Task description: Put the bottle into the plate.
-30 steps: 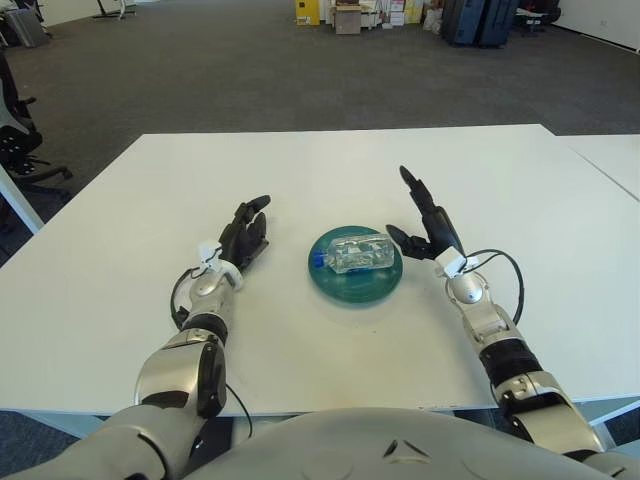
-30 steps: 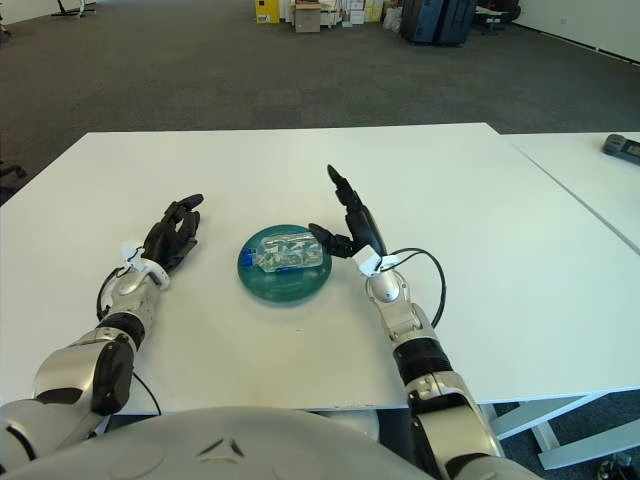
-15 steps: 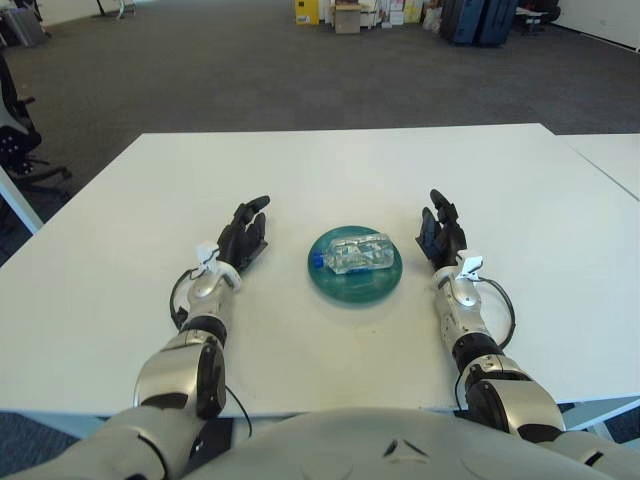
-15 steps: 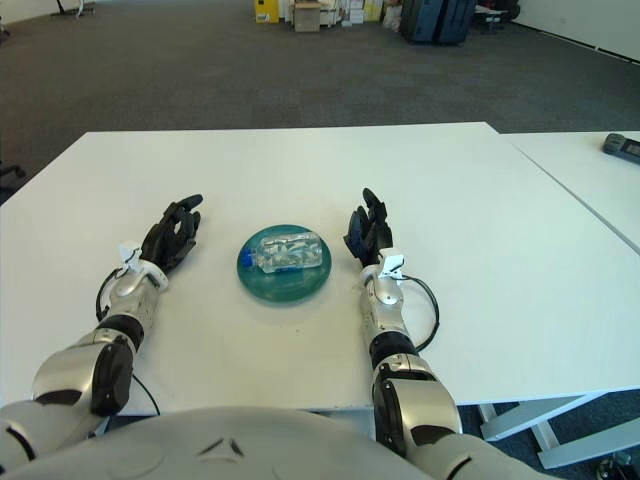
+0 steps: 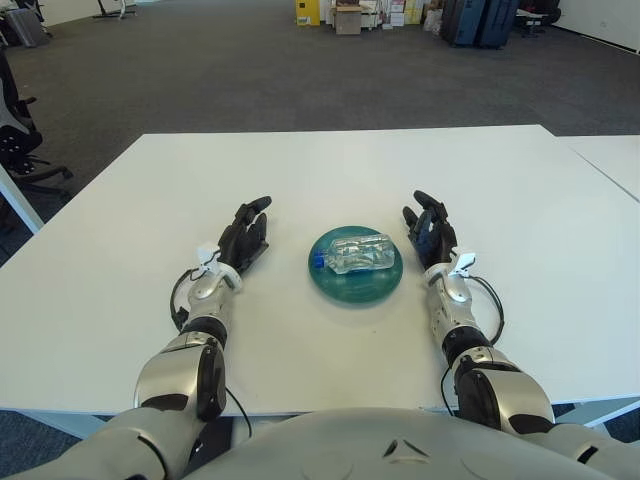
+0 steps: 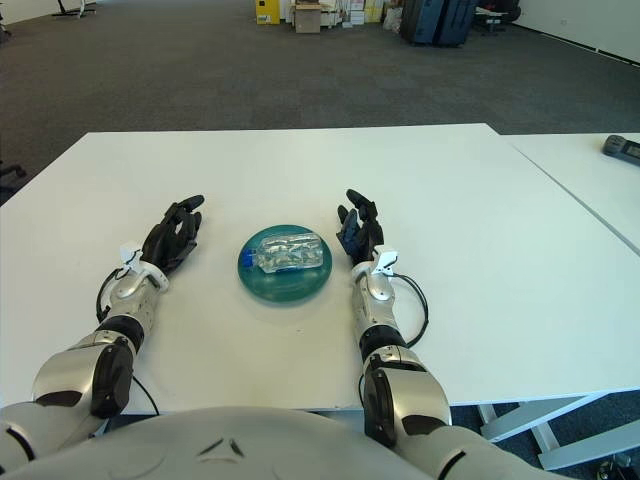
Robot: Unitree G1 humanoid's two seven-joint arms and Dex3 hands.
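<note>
A clear plastic bottle (image 5: 356, 253) with a blue cap lies on its side in the teal plate (image 5: 356, 284) at the middle of the white table. My right hand (image 5: 428, 232) hovers above the table just right of the plate, fingers relaxed and holding nothing. My left hand (image 5: 243, 236) hovers above the table left of the plate, fingers loose and empty. Neither hand touches the bottle or the plate.
The white table (image 5: 330, 170) stretches wide around the plate. A second white table (image 6: 600, 170) stands to the right with a dark object (image 6: 622, 146) on it. Boxes and dark cases (image 5: 480, 20) stand far back on the carpet.
My right hand has lowered from a raised, spread pose beside the plate and drawn back, now hovering above the table right of the plate. The left hand, bottle and plate have not moved.
</note>
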